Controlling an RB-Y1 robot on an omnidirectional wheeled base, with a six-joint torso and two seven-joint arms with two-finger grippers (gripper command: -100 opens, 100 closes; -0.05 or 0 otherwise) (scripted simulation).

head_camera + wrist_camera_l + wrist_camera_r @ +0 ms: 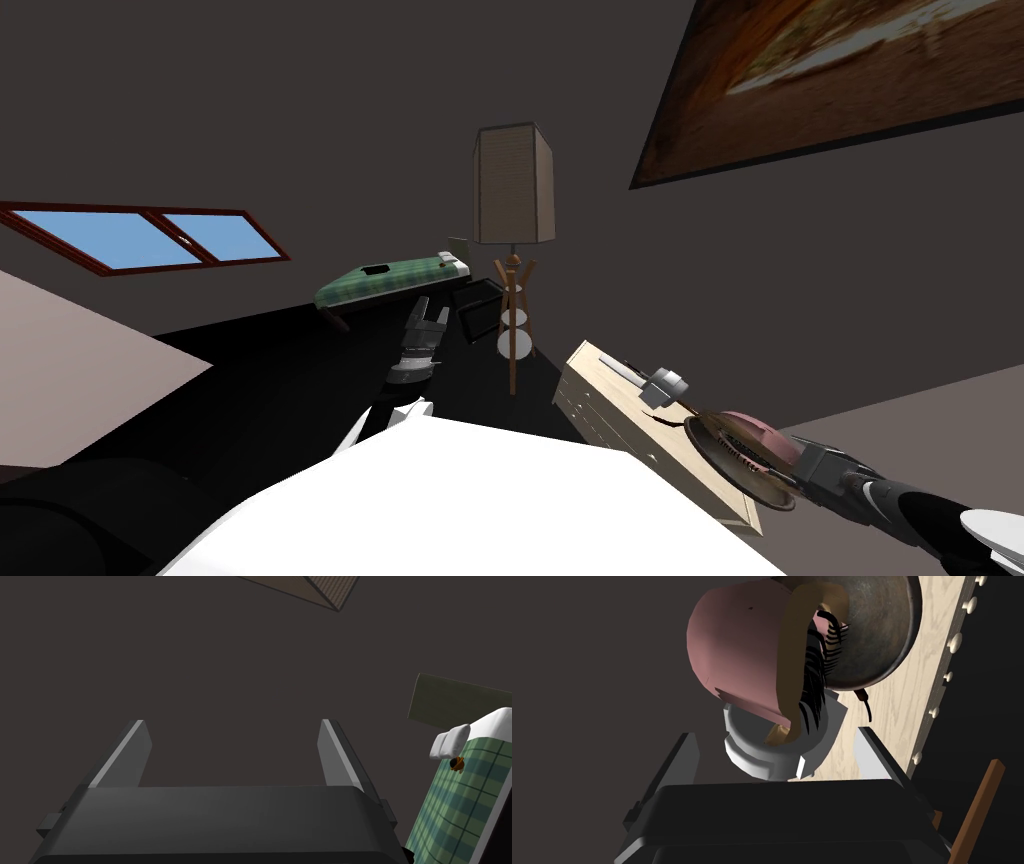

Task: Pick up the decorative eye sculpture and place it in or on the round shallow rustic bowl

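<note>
The right tool (776, 733) stands with its two fingers spread and nothing pinched between them, their tips just short of the pink eye sculpture (737, 651). The sculpture sits on the dark round bowl (882, 631), with its tan rim and black lashes turned against the bowl's inside. The bowl stands on the light wood dresser (892, 726), at the end of its top nearest the right arm and beside the edge along the wall. A grey-white object (665, 385) sits farther along the dresser top, apart from the bowl. The left tool (232, 722) is held up in front of the robot, fingers likewise spread and empty. Beyond it are a bed (385, 280) with a green plaid cover and a tripod floor lamp (513, 185).
</note>
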